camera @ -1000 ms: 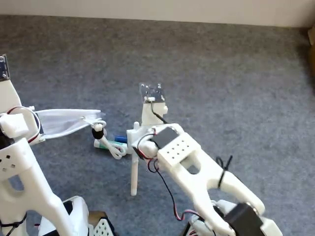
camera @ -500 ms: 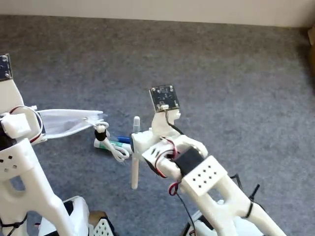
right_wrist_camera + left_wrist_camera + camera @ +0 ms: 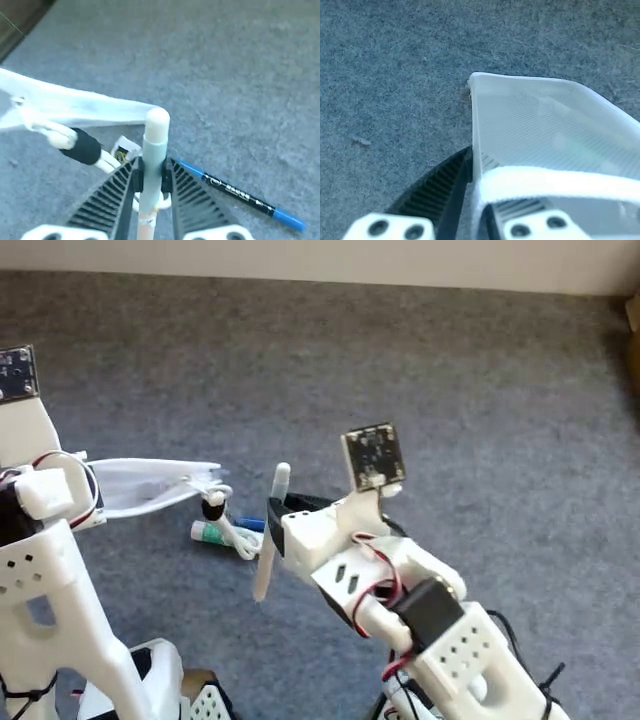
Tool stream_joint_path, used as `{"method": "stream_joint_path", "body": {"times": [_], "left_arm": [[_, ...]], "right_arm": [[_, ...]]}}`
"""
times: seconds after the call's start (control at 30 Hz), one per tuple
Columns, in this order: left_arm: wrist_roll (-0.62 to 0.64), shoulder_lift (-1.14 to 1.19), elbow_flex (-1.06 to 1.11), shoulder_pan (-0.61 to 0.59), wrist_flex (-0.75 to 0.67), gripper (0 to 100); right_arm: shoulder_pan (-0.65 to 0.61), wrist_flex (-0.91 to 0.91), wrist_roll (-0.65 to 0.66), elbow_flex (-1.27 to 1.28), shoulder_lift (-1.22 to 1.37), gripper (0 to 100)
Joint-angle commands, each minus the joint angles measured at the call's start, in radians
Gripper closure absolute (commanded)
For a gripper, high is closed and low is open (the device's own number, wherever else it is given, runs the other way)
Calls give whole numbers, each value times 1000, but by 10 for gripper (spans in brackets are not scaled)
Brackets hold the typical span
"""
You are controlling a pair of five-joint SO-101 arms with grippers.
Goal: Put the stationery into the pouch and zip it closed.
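Note:
A white mesh pouch hangs off the carpet with my left gripper shut on its end; in the left wrist view the pouch spreads out from my left gripper. Its zip cord with a black bead dangles at the free end. My right gripper is shut on a white pen, held tilted above the carpet beside the pouch's free end. The right wrist view shows the white pen clamped in my right gripper. A blue pen and a green-capped stick lie below.
Grey carpet covers the floor, with a pale wall strip along the far edge. The bases of both arms stand at the near edge. A small item with a yellow label lies under the bead.
My right arm has risen and turned its gripper, lifting the white pen off the carpet and tilting it. The pouch and left arm shifted slightly right.

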Motion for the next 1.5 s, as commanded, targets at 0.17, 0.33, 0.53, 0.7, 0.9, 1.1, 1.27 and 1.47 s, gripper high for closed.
{"method": "stream_joint_path", "body": {"times": [0.17,0.33,0.53,0.7,0.9,1.1,1.27,1.47], "left_arm": [[12,-10,-7,36,-17,992],[12,-10,-7,38,-17,992],[12,-10,-7,38,-17,991],[12,-10,-7,38,-17,991],[12,-10,-7,38,-17,991],[12,-10,-7,38,-17,990],[12,-10,-7,38,-18,990],[11,-10,-8,47,-18,990]], "right_arm": [[-10,4,12,-12,-160,993],[-12,1,12,-13,-225,993],[-12,-54,12,-12,-321,993],[-12,-104,9,-12,-358,993],[-12,-119,6,-19,-361,993],[-12,-203,6,-21,-361,993],[-12,-377,6,-12,-360,993],[-12,-490,6,-12,-358,993]]}}
